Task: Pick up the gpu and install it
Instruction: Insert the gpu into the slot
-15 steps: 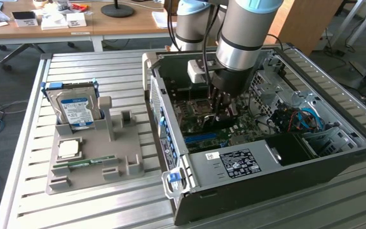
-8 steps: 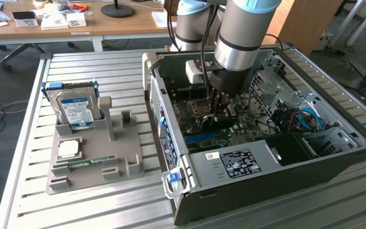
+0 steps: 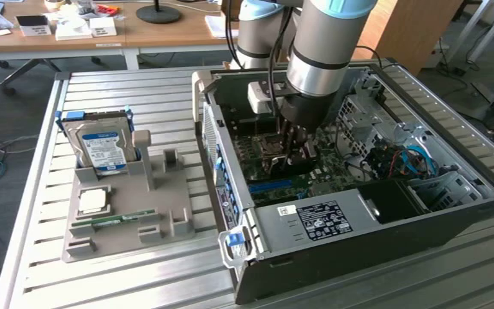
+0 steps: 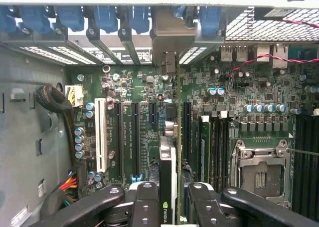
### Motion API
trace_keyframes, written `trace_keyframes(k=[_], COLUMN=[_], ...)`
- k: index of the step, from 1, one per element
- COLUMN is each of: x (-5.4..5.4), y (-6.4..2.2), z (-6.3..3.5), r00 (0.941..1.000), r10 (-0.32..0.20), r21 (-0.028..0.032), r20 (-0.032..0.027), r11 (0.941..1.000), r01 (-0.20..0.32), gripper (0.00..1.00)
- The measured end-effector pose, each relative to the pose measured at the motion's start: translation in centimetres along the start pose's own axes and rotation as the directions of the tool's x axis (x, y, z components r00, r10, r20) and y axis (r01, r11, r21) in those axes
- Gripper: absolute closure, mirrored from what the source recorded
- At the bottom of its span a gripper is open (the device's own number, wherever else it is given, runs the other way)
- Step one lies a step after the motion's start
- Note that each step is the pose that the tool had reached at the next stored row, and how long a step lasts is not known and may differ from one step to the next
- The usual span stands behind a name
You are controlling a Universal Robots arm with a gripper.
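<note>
Pinching partway closed, the black two-fingered gripper (image 4: 174, 207) has hold of the gpu (image 4: 168, 162), a thin green circuit card with a black cooler on one face. The card is clamped edge-on between the pads and stands upright. It hangs low inside the open black and silver computer tower (image 3: 384, 238), close over the green motherboard (image 4: 139, 87), with its silver end bracket (image 4: 172, 35) up by the row of blue slot clips (image 4: 107, 15) at the rear wall. Its lower edge looks lined up beside the long black expansion slots (image 4: 134, 137), though I can't tell whether the contacts have met a socket.

To seat it well, I'd say the card should be held square to the board, with the bracket sliding cleanly down the rear wall. The push should go straight down and evenly along the edge, with no rocking.

Over on the exterior view's left, the grey moulded parts tray (image 3: 127, 228) with its silver hard drive (image 3: 105, 145) stands well apart on the slatted metal table (image 3: 101, 90).
</note>
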State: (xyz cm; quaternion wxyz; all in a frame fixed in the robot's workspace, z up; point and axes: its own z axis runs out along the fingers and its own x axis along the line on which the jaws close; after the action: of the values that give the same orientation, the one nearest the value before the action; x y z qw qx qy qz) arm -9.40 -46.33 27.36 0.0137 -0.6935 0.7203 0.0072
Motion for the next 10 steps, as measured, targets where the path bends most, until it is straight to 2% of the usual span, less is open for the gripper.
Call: trace_keyframes(k=[10], x=[0.01], y=[0.17], z=[0.0], r00=[1.0], r10=[0.0], r21=[0.0], r20=[-0.0001], r11=[1.0], r01=[0.0], gripper=[0.73])
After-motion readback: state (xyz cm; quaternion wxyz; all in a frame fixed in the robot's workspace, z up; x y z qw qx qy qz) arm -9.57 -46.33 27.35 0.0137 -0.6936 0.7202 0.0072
